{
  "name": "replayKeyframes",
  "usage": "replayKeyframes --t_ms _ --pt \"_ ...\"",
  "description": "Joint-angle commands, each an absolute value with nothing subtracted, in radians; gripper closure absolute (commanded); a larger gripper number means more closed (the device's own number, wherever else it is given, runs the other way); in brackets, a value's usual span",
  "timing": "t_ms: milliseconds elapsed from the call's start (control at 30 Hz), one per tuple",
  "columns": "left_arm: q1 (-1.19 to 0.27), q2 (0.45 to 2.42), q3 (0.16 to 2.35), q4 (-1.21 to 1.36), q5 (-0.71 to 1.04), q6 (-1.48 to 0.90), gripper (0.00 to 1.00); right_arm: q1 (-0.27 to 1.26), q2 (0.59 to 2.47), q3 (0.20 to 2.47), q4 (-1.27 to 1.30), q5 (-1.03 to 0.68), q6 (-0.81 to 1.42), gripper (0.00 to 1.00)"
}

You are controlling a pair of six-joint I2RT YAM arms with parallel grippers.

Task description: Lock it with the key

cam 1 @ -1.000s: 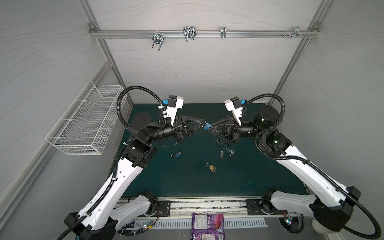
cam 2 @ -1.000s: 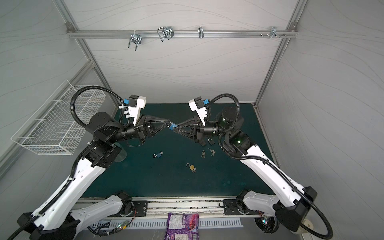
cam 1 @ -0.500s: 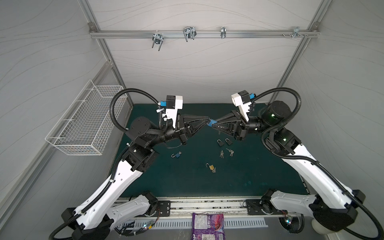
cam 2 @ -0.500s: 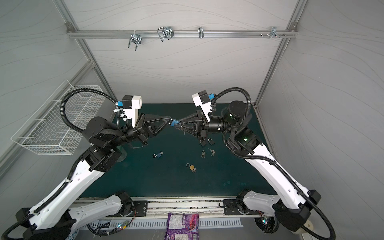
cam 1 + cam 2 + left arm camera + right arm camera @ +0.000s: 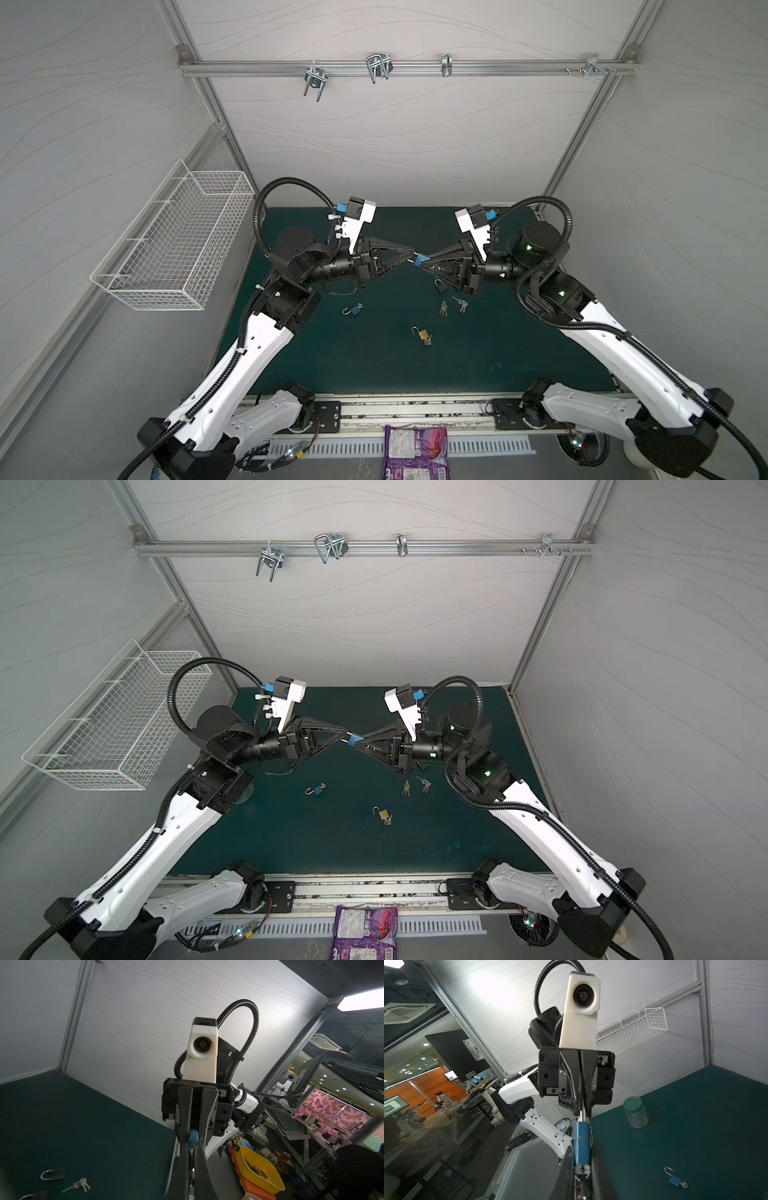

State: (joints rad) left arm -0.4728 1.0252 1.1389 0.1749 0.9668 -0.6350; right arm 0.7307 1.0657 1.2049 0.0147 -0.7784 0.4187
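In both top views the small blue metal padlock (image 5: 420,260) hung at mid-frame above the dark green counter (image 5: 374,365), clamped in the right claw (image 5: 426,264). The left claw (image 5: 412,252) sat at its end, pinched shut. The left wrist view showed only the lock's blue end (image 5: 193,1137). In the right wrist view the left claw nipped the lock's silver shackle. The lock was probably light, rigid, slick metal, best gripped across its flat sides.

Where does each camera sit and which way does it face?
Top views: high above the front, looking down on the green mat; both arms show whole.
Left wrist: behind the left gripper, facing the right gripper and its camera.
Right wrist: behind the right gripper, facing the left gripper and wire basket.
All share the blue padlock between the tips.
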Motion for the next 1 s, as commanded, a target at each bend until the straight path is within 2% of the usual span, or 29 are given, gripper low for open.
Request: replayKeyframes --t_ms 0,200,233,367,467,500,600,733,867,967 --pt "-0.456 1.024 1.175 0.285 0.997 -0.699 1.00 0.721 1.013 1.224 0.031 -0.783 0.393 1.00" --pt "-0.484 1.020 1.172 0.245 0.979 -0.660 1.00 0.721 1.041 1.246 0.056 -0.806 0.418 1.00" --pt "-0.482 1.016 1.171 0.240 0.972 -0.660 0.95 0.720 1.043 1.253 0.041 -0.806 0.407 1.00" --pt "-0.483 1.000 1.173 0.215 0.931 -0.641 0.64 0.720 1.046 1.260 -0.001 -0.808 0.376 1.00" --pt "-0.483 0.999 1.178 0.214 0.917 -0.641 0.51 0.719 1.049 1.263 -0.021 -0.813 0.366 1.00" --pt "-0.483 0.999 1.178 0.218 0.915 -0.642 0.49 0.720 1.049 1.262 -0.025 -0.814 0.364 1.00" --pt "-0.482 1.007 1.183 0.219 0.920 -0.640 0.49 0.720 1.045 1.258 -0.035 -0.813 0.359 1.00" --pt "-0.483 1.022 1.182 0.238 0.940 -0.653 0.63 0.720 1.040 1.261 -0.043 -0.804 0.351 1.00" --pt "-0.482 1.025 1.183 0.233 0.952 -0.650 0.60 0.720 1.032 1.257 -0.043 -0.787 0.346 1.00" --pt "-0.482 1.025 1.178 0.217 0.954 -0.640 0.61 0.720 1.025 1.255 -0.042 -0.772 0.343 1.00"
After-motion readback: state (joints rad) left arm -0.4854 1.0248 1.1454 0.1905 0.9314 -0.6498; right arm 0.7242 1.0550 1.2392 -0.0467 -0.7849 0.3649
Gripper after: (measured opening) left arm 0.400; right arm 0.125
